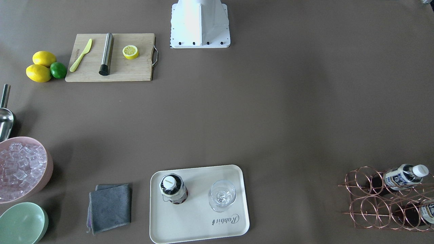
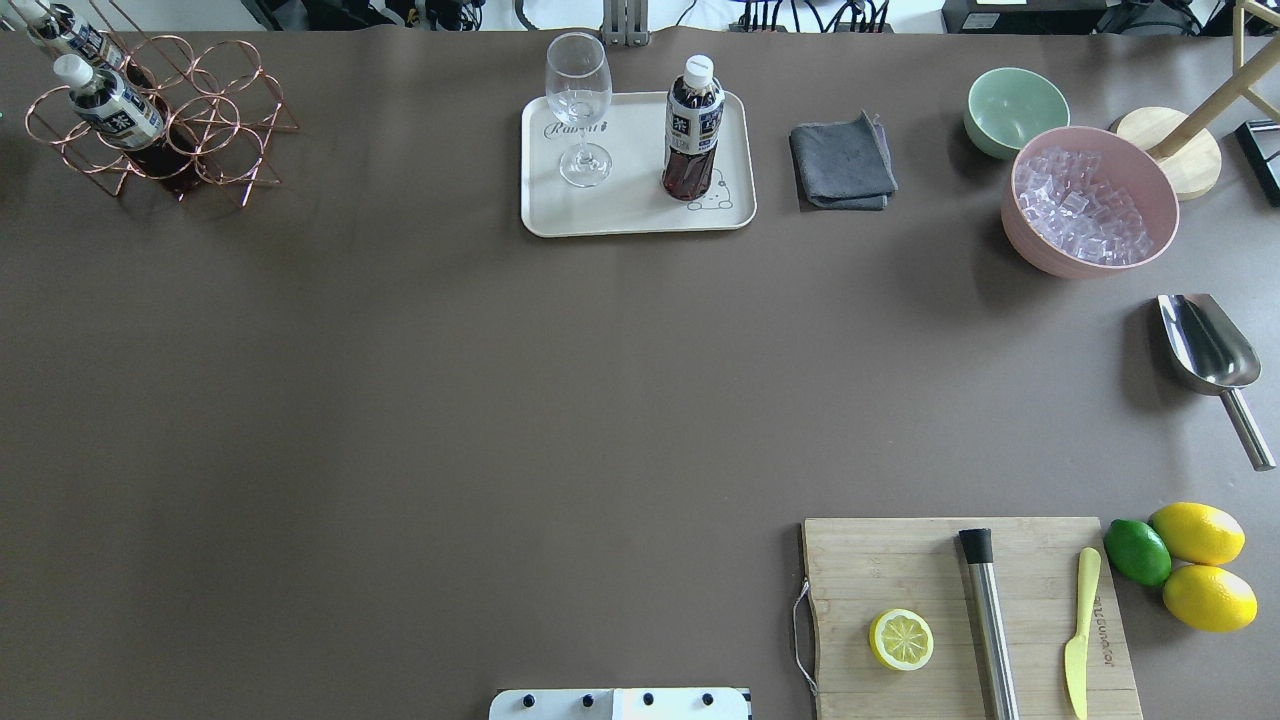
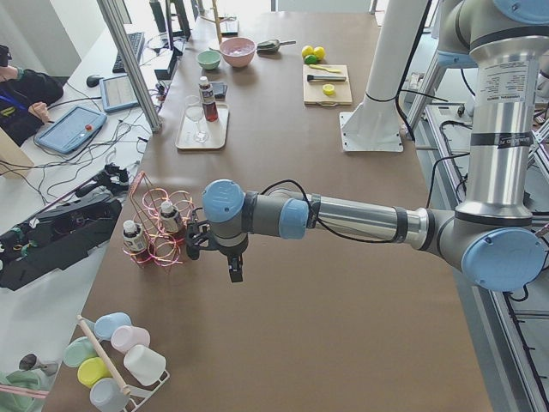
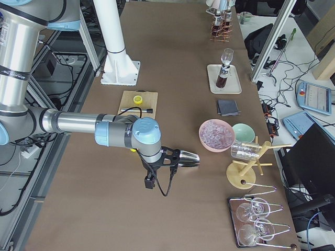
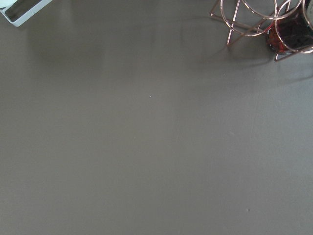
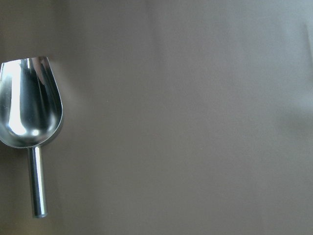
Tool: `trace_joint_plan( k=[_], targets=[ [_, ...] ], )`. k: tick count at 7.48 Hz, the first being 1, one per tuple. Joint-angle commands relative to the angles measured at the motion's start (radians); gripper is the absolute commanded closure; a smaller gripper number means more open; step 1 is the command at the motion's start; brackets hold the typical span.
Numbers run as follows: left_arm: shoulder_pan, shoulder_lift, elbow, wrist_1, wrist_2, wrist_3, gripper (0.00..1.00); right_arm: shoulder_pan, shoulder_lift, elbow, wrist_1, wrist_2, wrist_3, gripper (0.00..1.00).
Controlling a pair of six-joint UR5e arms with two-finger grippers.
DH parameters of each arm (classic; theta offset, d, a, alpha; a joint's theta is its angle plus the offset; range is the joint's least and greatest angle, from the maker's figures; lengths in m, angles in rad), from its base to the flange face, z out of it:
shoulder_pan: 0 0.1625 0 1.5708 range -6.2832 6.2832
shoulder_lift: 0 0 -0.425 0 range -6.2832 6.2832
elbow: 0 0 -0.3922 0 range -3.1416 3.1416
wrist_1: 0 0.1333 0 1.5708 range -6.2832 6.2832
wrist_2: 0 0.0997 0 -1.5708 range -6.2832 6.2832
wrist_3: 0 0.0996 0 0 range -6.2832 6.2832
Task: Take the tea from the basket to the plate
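One tea bottle [image 1: 173,189] [image 2: 693,130] stands upright on the cream plate [image 1: 196,223] [image 2: 630,212], next to a wine glass [image 2: 580,110]. Two more tea bottles [image 2: 105,105] [image 2: 62,28] lie in the copper wire basket [image 2: 210,135] [image 1: 371,198] at the table's far left corner. My left gripper [image 3: 196,245] hangs over the table beside the basket; I cannot tell if it is open or shut. The left wrist view shows the basket's corner [image 5: 264,19]. My right gripper [image 4: 170,156] hangs above the metal scoop [image 6: 29,112]; I cannot tell its state either.
A grey cloth [image 2: 842,165], a mint-green bowl [image 2: 1015,108] and a pink bowl of ice [image 2: 1090,205] stand right of the plate. A cutting board [image 2: 900,560] with half a lemon, a muddler and a knife lies near right, with lemons and a lime [image 2: 1137,552] beside it.
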State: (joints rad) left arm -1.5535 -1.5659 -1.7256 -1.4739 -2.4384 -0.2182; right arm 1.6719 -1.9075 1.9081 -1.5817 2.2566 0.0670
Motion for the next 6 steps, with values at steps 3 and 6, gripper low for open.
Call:
trace_joint_plan(
  k=[3,6],
  targets=[
    [-0.004,-0.013,0.003,0.096,0.129,0.072,0.02,0.020,0.001,-0.001,0.000,0.001,-0.004,0.00],
    [-0.002,-0.016,0.037,0.084,0.122,0.072,0.02,0.020,0.001,0.000,0.000,0.004,-0.004,0.00]
  ],
)
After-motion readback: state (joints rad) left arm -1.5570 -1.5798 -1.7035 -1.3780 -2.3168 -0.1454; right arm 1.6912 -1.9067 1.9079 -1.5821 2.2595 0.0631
